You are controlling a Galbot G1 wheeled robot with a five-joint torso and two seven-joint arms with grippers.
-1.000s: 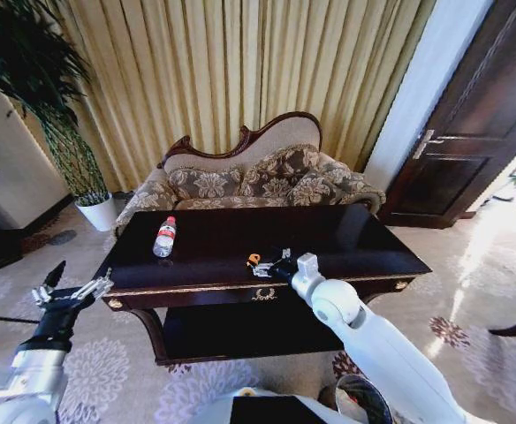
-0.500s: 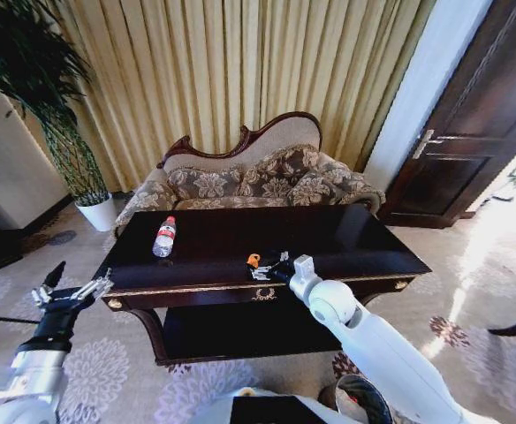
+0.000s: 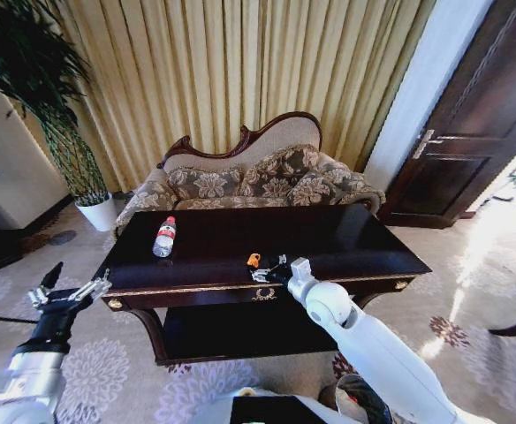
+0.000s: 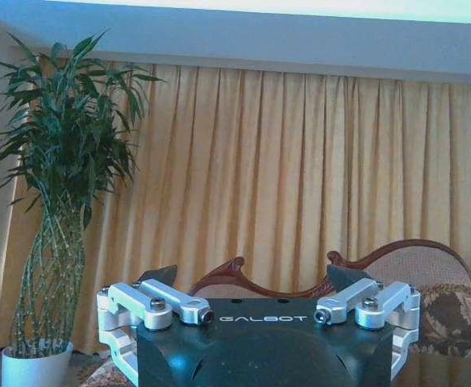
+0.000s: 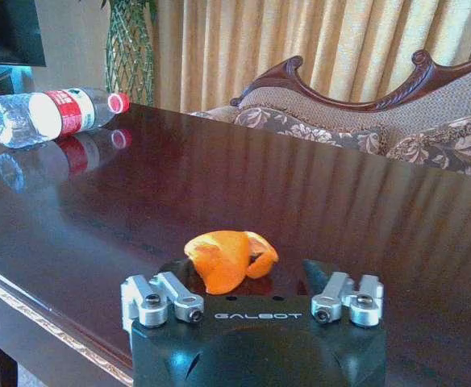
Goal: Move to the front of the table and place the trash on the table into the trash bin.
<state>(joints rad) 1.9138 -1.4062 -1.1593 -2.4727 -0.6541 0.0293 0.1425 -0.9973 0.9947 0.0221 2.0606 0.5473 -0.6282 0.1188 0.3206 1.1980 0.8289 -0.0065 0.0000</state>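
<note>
On the dark glossy table (image 3: 346, 234) an orange scrap (image 3: 254, 260) lies near the front edge. My right gripper (image 3: 269, 269) is open around it. In the right wrist view the curled orange scrap (image 5: 229, 258) sits between the spread fingers of the right gripper (image 5: 243, 272). A clear bottle (image 3: 164, 237) with a red cap lies on its side at the table's left end, and the bottle (image 5: 54, 114) is well clear of the right gripper. Part of the round trash bin (image 3: 353, 399) shows on the floor beside my right arm. My left gripper (image 3: 68, 288) hangs open left of the table.
A patterned sofa (image 3: 258, 181) stands behind the table in front of gold curtains. At the far left stands a tall plant in a white pot (image 3: 97, 212). A dark door (image 3: 470, 132) is at the right. The left gripper (image 4: 252, 278) faces the curtains.
My right arm has lowered slightly, bringing its gripper closer around the orange scrap. The left arm and the bottle have not moved.
</note>
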